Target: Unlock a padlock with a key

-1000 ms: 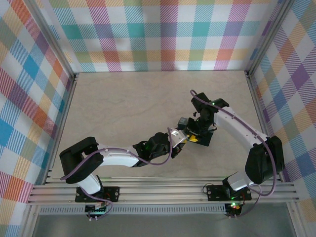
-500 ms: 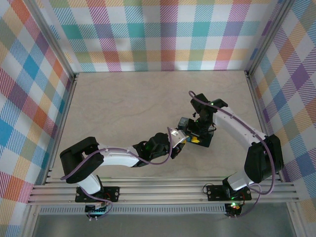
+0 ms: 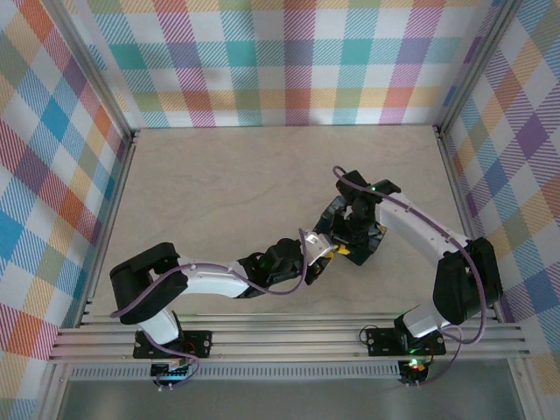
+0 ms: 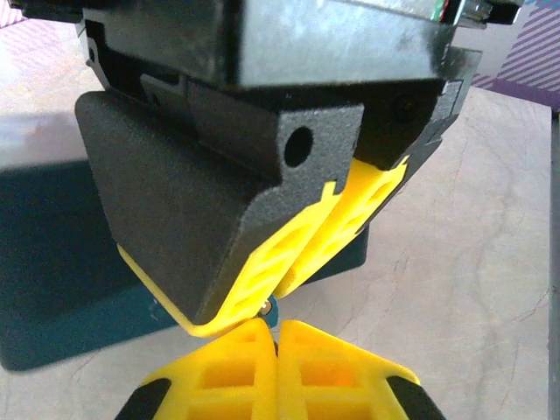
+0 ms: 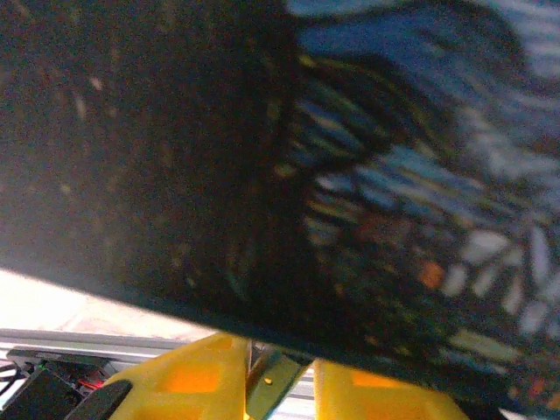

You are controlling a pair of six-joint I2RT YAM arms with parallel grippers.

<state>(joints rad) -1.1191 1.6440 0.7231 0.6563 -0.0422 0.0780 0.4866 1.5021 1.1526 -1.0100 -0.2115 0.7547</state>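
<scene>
left fingers [image 4: 236, 367]: pressed together, seam shut top to bottom in left wrist view. Top view puts them mid-surface [image 3: 322, 254].
small blue bit [image 4: 271, 306]: sits right at the tip of that seam, btwn left and right fingertips. Can't tell if it's pinched or which side has it.
right fingers [image 5: 188, 376]: nearly closed, either side of a thin grey metal piece [image 5: 267, 381] w/ a small hole. Key or lock part, can't tell.
right fingers, left wrist view [image 4: 306, 236]: yellow pair angled down, tips just about touching the left tips.
right fingers, top view [image 3: 348, 238]: tip-to-tip w/ the left pair, right of centre.
dark teal block [image 4: 52, 289]: held up off the surface, at the right fingers; edges show either side of them in top view [image 3: 377, 240]. Blurred and close in right wrist view [image 5: 175, 131]. Padlock or not, can't confirm.
left arm [image 3: 210, 282]: stretched low across the surface [image 3: 219, 175] toward the right.
right arm [image 3: 420, 226]: arched over, wrist pointing down and left.
surround: plaid walls [image 3: 289, 52], alu rails [image 3: 289, 337] at near edge.
</scene>
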